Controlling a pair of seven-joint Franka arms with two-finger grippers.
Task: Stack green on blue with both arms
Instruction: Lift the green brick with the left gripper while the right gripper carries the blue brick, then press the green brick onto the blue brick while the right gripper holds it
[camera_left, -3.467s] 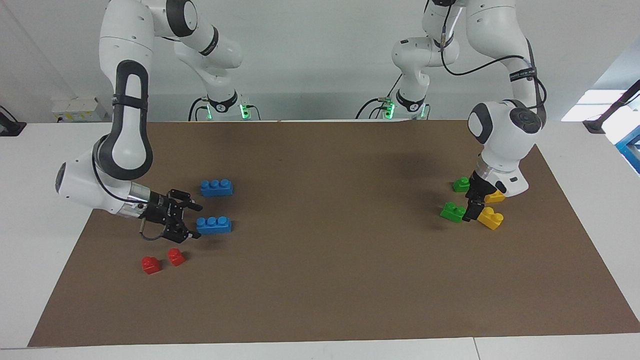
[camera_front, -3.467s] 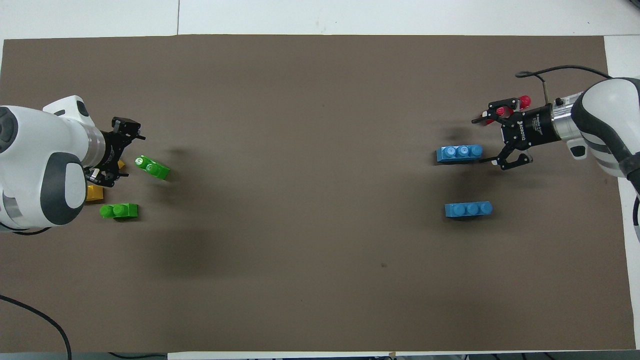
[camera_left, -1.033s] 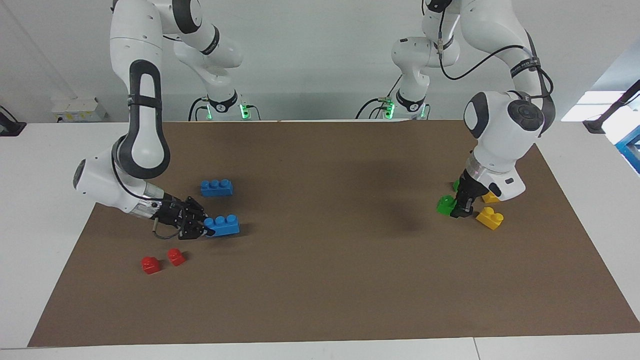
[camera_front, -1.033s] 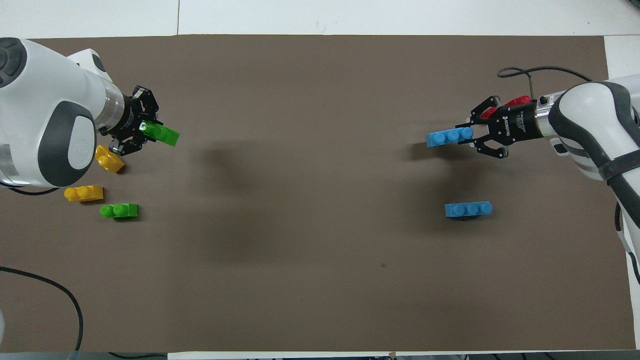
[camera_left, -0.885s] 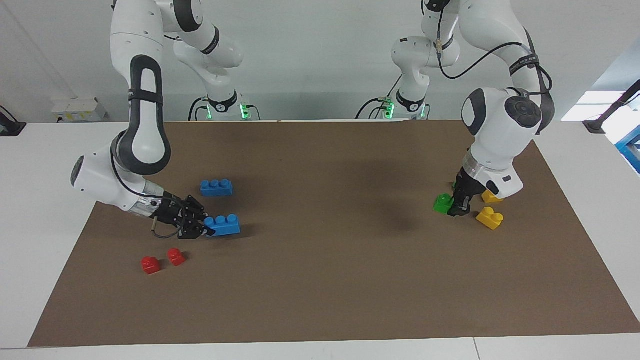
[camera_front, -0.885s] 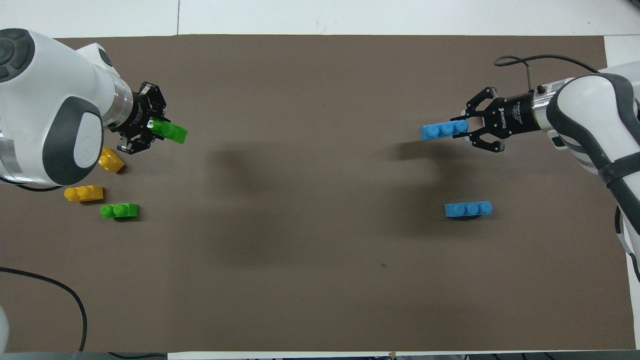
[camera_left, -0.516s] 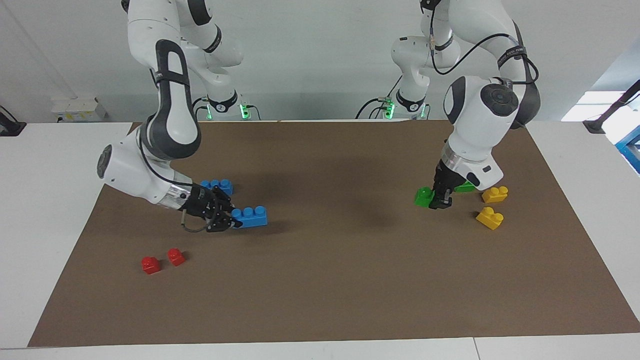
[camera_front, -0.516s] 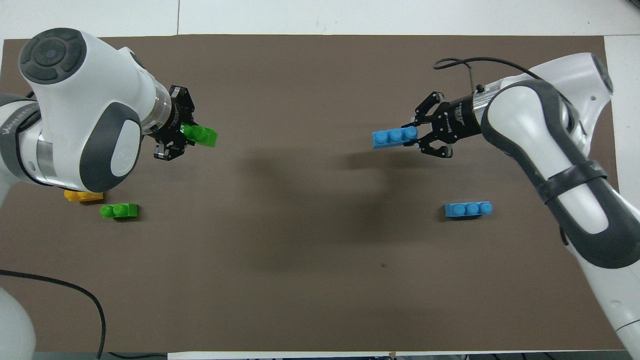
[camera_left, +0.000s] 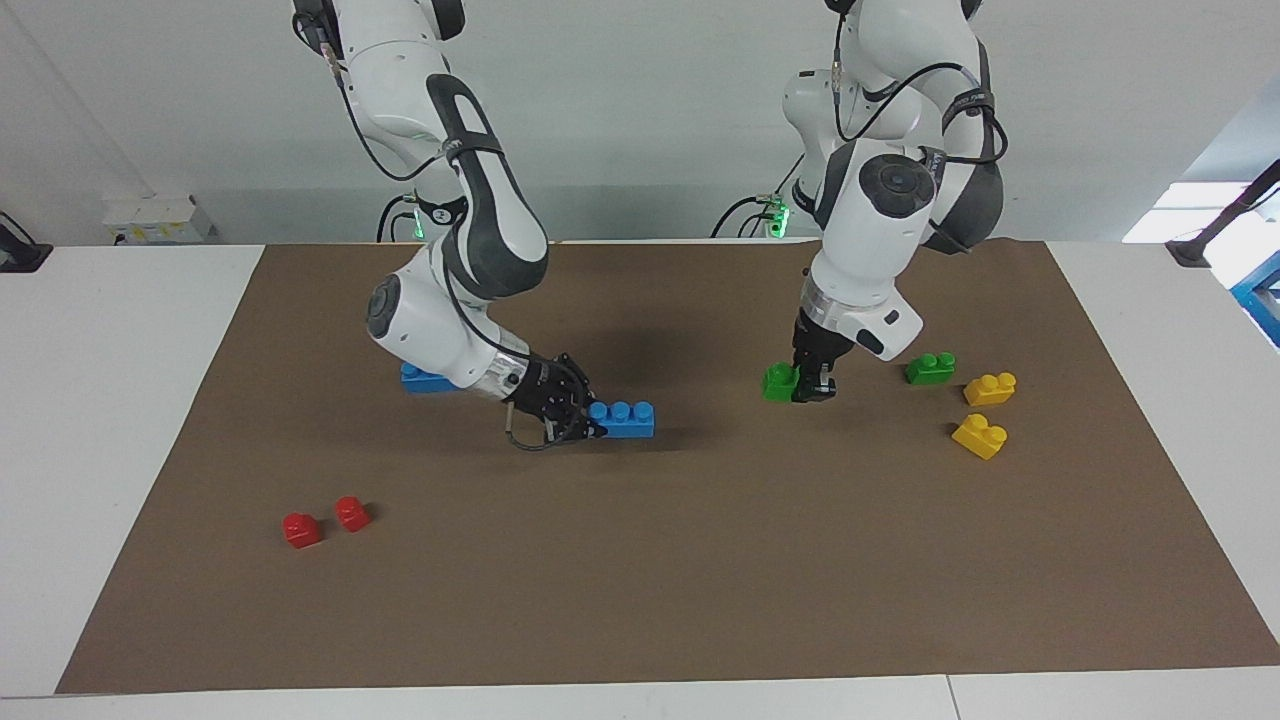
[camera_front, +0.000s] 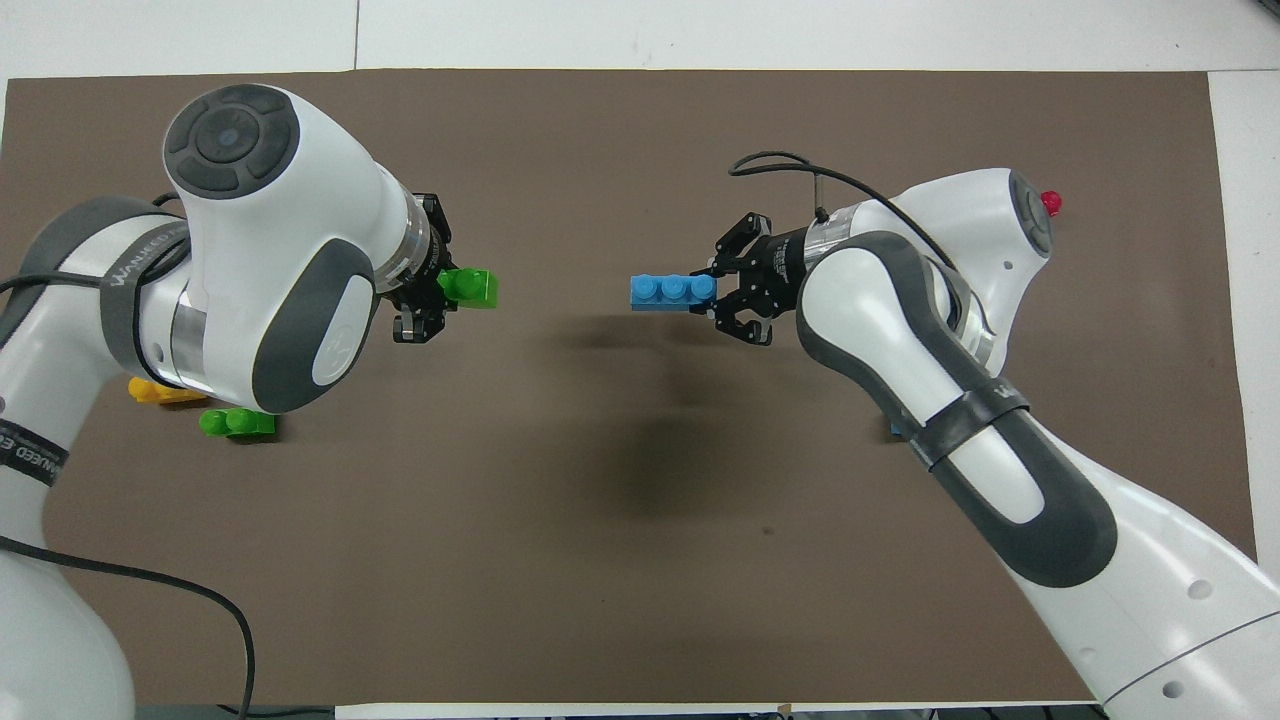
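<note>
My right gripper (camera_left: 596, 428) (camera_front: 709, 292) is shut on one end of a blue three-stud brick (camera_left: 622, 418) (camera_front: 672, 291), held level over the middle of the brown mat (camera_left: 700, 560). My left gripper (camera_left: 809, 391) (camera_front: 446, 290) is shut on a green two-stud brick (camera_left: 778, 383) (camera_front: 472, 287), which it carries high over the mat toward the middle. A gap of bare mat separates the two held bricks. A second blue brick (camera_left: 418, 379) lies on the mat, partly hidden by the right arm. A second green brick (camera_left: 929, 368) (camera_front: 238, 423) lies near the yellow ones.
Two yellow bricks (camera_left: 989, 388) (camera_left: 979, 436) lie toward the left arm's end of the mat. Two small red bricks (camera_left: 300, 530) (camera_left: 351, 513) lie toward the right arm's end, farther from the robots than the blue ones. White table surrounds the mat.
Both arms have swung in toward the mat's middle, the right one carrying the blue brick, the left one the green brick. The gap between the two bricks has shrunk.
</note>
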